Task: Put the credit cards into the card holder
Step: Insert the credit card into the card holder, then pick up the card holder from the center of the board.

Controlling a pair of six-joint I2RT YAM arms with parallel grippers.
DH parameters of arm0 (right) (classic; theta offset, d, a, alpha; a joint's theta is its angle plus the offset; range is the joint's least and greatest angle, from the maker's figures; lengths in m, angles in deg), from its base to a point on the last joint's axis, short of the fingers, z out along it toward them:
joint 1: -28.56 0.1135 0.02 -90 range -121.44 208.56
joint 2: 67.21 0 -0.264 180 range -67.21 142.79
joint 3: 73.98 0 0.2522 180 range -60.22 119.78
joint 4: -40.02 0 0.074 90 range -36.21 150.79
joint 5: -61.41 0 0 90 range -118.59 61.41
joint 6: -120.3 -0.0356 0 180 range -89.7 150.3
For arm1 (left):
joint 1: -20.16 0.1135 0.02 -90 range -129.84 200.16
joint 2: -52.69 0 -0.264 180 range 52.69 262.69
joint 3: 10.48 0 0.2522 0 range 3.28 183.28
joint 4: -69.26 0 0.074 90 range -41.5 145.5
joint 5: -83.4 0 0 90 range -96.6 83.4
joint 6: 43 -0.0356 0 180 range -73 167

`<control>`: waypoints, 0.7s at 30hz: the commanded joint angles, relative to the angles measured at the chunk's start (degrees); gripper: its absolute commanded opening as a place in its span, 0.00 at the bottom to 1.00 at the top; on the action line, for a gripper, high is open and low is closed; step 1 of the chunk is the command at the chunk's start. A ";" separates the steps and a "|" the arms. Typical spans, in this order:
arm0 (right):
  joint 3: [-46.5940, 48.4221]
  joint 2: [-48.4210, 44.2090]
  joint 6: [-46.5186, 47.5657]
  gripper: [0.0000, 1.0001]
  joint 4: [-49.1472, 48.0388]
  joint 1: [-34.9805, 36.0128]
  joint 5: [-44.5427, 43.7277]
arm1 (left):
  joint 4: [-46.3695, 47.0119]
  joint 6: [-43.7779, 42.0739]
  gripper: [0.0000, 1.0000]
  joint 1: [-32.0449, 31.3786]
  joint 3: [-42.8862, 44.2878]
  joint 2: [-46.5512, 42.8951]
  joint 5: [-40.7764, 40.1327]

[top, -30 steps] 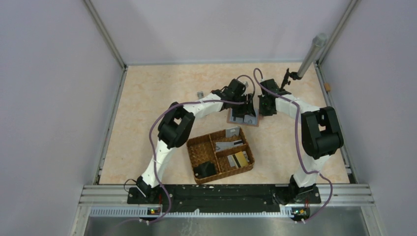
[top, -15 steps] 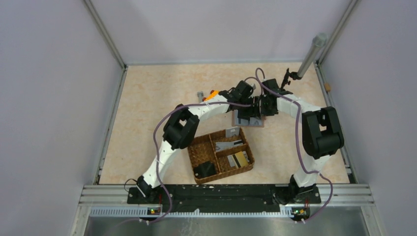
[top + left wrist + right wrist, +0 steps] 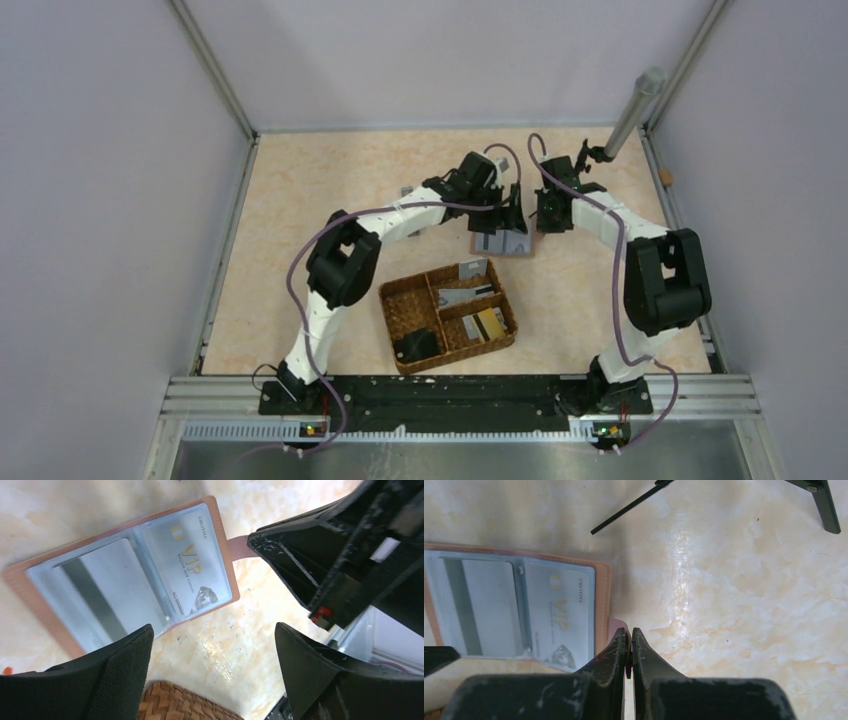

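Briefly: saw card holder (image 3: 500,241) (image 3: 50,587) (image 3: 601,580) lying open and flat on table (image 3: 330,190), just past far rim of woven basket (image 3: 400,300). Noted two credit cards already in its clear pockets: VIP card (image 3: 187,567) (image 3: 561,617) on strap side, black-striped card (image 3: 95,597) (image 3: 474,605) beside it. Counted more credit cards inside basket: grey ones (image 3: 468,292) in far compartment, gold one (image 3: 490,322) in compartment nearer the arm bases, another grey one (image 3: 472,268) leaning at far rim. Spotted black blocky object (image 3: 418,345) in near-left compartment of basket. Found left gripper (image 3: 503,215) (image 3: 212,645) above holder, beyond basket, spread wide, gripping nothing. Found right gripper (image 3: 548,215) (image 3: 628,640) past basket's far-right corner, fingers pressed together, tips touching holder's strap tab (image 3: 237,547); could not tell whether tab was pinched.
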 commanded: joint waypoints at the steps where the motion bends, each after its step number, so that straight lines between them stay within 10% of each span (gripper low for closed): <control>1: 3.77 -4.83 1.06 0.00 2.84 -0.76 0.85 | 7.02 0.83 0.91 3.26 -4.57 -8.84 5.16; 21: 15.05 6.14 -5.80 0.00 -2.12 12.11 16.72 | 17.17 3.56 0.85 17.40 -25.58 -14.83 11.72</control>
